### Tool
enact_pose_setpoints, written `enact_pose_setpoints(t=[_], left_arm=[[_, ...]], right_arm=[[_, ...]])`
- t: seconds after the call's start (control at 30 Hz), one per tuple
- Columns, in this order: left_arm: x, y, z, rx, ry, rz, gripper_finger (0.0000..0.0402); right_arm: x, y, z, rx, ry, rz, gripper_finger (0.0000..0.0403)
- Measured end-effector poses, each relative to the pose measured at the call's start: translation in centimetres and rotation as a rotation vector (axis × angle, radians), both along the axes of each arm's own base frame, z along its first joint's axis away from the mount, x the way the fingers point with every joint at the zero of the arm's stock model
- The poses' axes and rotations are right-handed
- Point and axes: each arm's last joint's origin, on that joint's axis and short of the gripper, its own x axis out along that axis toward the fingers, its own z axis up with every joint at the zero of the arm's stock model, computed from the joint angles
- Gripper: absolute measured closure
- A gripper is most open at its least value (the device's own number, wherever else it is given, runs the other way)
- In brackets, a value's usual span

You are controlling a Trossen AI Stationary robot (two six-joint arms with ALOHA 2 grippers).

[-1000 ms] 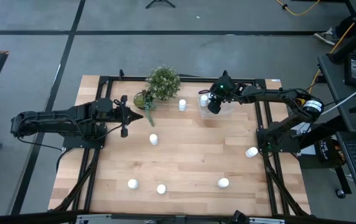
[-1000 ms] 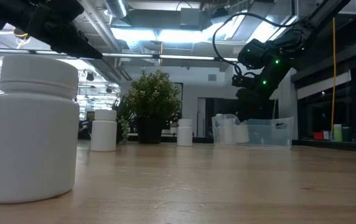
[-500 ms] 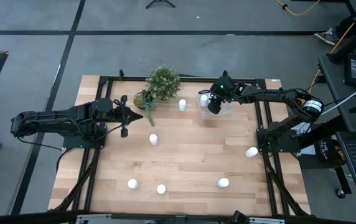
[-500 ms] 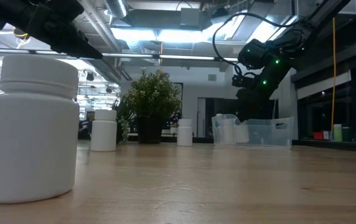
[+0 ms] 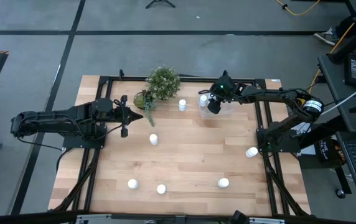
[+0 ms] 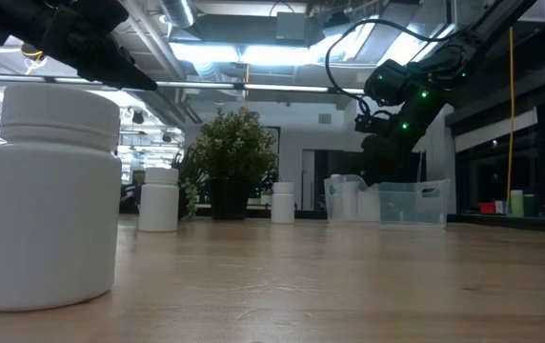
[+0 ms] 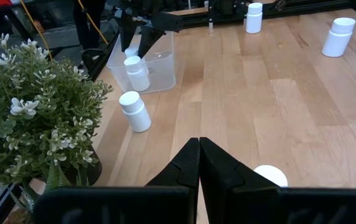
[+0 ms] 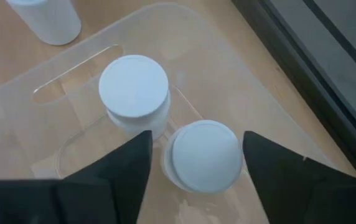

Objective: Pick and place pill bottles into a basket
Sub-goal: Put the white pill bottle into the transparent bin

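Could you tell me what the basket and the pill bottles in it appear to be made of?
The basket looks like clear, colourless, glossy plastic: the wooden table shows through its walls and floor. The two pill bottles inside look like opaque white plastic with a smooth, fairly matt finish, judging by their even, dull caps.

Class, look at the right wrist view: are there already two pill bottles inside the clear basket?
Yes: two white-capped pill bottles stand side by side inside the clear basket, with the right gripper open around the nearer one.

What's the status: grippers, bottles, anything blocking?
Right gripper open over basket, two bottles inside. Left gripper shut, waiting by plant. Nothing blocking.
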Motion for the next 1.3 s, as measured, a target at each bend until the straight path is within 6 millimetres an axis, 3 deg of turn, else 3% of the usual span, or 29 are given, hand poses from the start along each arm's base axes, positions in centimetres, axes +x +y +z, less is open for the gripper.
enact_pose_setpoints(t=[0.43, 0.87, 1.07, 1.3], left_arm=[[0.0, 0.0, 0.0, 0.0, 0.0, 0.0, 0.0398], [0.0, 0.0, 0.0, 0.001, 0.0, 0.0, 0.0397], [0.0, 0.0, 0.0, 0.001, 0.0, 0.001, 0.0398], [0.0, 0.1, 0.0, 0.008, 0.001, 0.017, 0.0397]], right_arm=[[-0.2, 0.1, 0.5, -0.024, 0.002, 0.021, 0.0129], [-2.1, 1.7, 6.3, -0.198, -0.148, 0.039, 0.0142], [-2.1, 3.4, 7.5, -0.212, -0.178, 0.098, 0.0206], [-1.2, 5.5, 7.6, -0.202, -0.185, 0.191, 0.0353]])
